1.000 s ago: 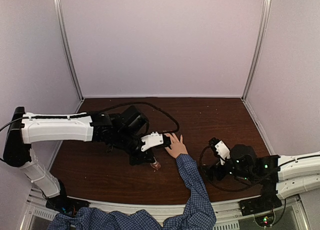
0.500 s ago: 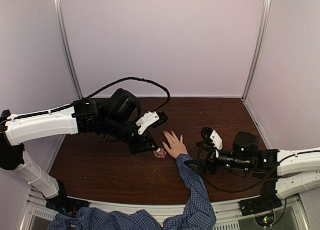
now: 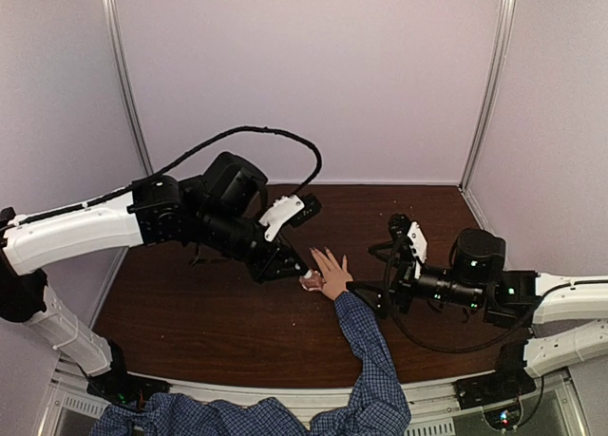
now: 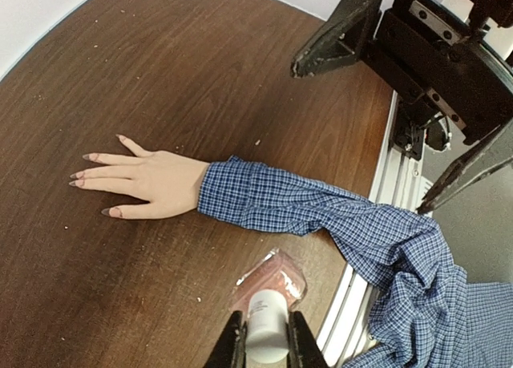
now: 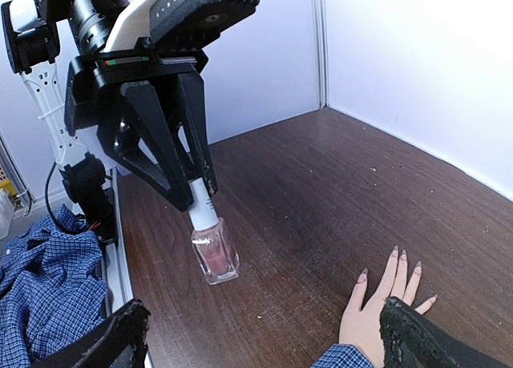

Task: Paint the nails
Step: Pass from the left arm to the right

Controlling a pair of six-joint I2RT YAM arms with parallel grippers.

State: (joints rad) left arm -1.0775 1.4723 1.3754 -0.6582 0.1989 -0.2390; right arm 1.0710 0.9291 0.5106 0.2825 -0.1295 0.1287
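Evidently I'm at the opening step. From above, my left gripper is clamped on the white cap of the polish bottle, just beside the hand lying flat on the table. My right gripper stands wide and empty near the sleeve. Next, I judge, my right jaws must steady the glass so the cap can twist off. My left wrist view shows all 5 nails, too small to tell painted from bare. In my right wrist view 1 finger of mine covers part of the hand, and I cannot tell whether the bottle touches the wood.
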